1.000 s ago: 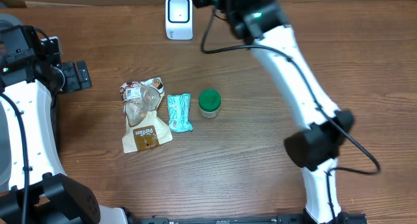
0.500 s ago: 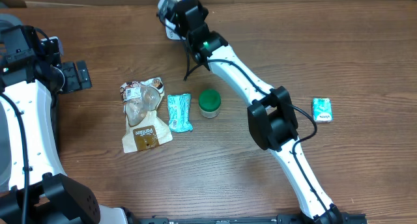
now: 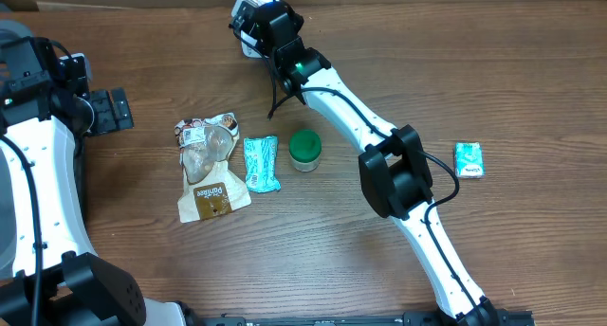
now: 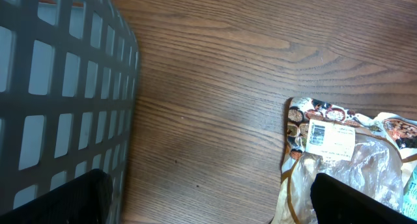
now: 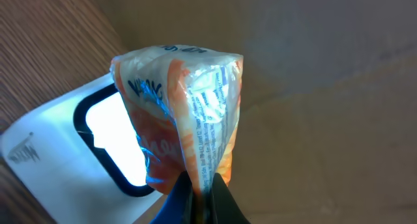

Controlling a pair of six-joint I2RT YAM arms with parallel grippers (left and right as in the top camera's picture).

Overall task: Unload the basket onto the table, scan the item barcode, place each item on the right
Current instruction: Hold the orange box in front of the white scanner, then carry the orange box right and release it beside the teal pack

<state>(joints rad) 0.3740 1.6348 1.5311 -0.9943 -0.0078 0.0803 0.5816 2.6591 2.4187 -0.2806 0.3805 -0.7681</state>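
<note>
the right gripper [image 5: 202,196] is pinched closed on the bottom seam of an orange-and-white packet [image 5: 189,107], which stands up from the jaws at centre frame in the right wrist view. just behind it, in the lower left of that frame, sits the white scanner [image 5: 45,159], its lit window [image 5: 107,129] partly covered by the packet. whether the barcode faces the window i cannot tell. this looks like the presenting step of the scan. the next move probably calls for a slow wrist turn until the code meets the window. the left gripper [image 3: 112,109] stands wide apart and empty at the left edge of the overhead view.
</note>
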